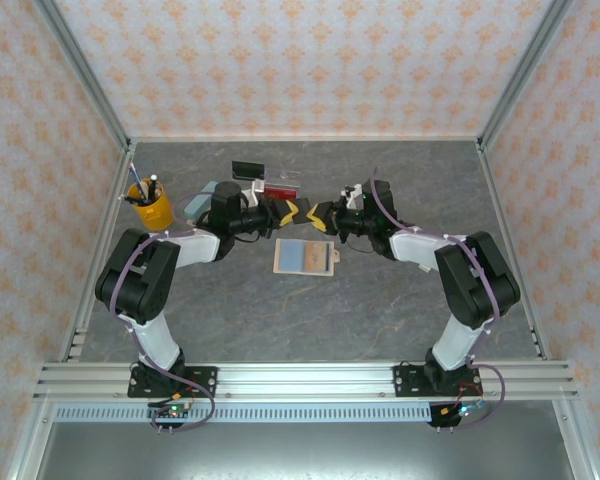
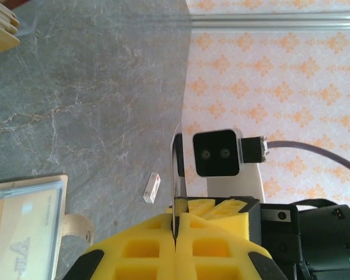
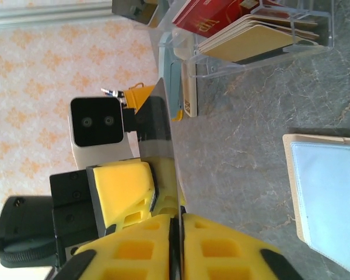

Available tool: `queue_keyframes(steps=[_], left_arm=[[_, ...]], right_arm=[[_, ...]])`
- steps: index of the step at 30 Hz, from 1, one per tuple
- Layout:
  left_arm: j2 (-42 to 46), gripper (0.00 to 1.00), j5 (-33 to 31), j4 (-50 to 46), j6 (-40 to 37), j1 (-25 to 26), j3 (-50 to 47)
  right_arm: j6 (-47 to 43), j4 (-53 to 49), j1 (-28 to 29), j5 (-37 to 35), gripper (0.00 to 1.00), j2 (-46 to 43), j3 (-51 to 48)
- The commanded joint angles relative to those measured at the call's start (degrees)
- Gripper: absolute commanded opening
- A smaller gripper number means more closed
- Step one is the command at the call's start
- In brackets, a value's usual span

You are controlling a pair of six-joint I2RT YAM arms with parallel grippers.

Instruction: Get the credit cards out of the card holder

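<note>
Over the middle of the grey tabletop [image 1: 380,310], left gripper [image 2: 175,224] and right gripper [image 3: 176,227] both pinch one thin card [image 2: 175,175], probably a handover, near the open tan leather bifold card holder [image 1: 305,256].

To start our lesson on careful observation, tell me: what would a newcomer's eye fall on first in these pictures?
In the centre of the top view, two yellow-fingered tools meet tip to tip. The left tool and the right tool are both shut on one thin card, held edge-on between them. Just nearer the arm bases, the card holder lies open and flat, one blue-grey panel and one tan panel up. A bright yellow pen cup stands by the far left wall.
</note>
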State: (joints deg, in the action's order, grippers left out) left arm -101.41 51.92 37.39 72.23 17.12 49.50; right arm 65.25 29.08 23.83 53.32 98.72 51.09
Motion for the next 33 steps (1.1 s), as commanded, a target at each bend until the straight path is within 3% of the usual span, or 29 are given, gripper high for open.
queue_keyframes(steps=[1,3,6,9,11,14,18,25,33], left_arm=[[2.28,0.00,-1.10,1.19,0.32,-0.42,0.23],[3.28,0.08,-1.42,-2.76,-1.38,-0.73,0.23],[6.39,0.42,-3.67,-19.06,-8.95,-1.61,1.67],[10.69,0.67,-9.59,-39.20,-19.30,-2.71,4.42],[13.07,0.79,-15.68,-53.01,-25.71,-3.32,7.02],[16.25,0.90,-21.45,-62.68,-30.43,-5.00,7.95],[20.25,0.99,-24.93,-68.96,-33.53,-8.70,7.18],[22.16,1.00,-28.19,-74.94,-37.17,-14.15,7.86],[19.89,1.00,-29.85,-76.09,-38.26,-14.93,9.22]], right_arm=[[-1.09,2.09,0.71,-0.96,0.04,-1.84,0.84],[-4.73,-1.74,0.93,-2.11,0.00,-2.14,2.05],[-15.24,-14.48,1.59,-5.78,0.00,-3.14,6.01],[-28.61,-27.60,2.98,-11.32,0.00,-3.78,11.59],[-37.63,-34.54,4.41,-15.09,0.00,-3.47,15.85],[-49.90,-41.44,7.24,-22.29,0.00,-1.89,21.66],[-60.55,-44.97,9.41,-25.88,0.00,3.01,29.51],[-75.84,-46.00,10.27,-23.46,0.00,13.20,45.11],[-93.52,-48.22,10.44,-19.99,0.00,23.59,59.46]])
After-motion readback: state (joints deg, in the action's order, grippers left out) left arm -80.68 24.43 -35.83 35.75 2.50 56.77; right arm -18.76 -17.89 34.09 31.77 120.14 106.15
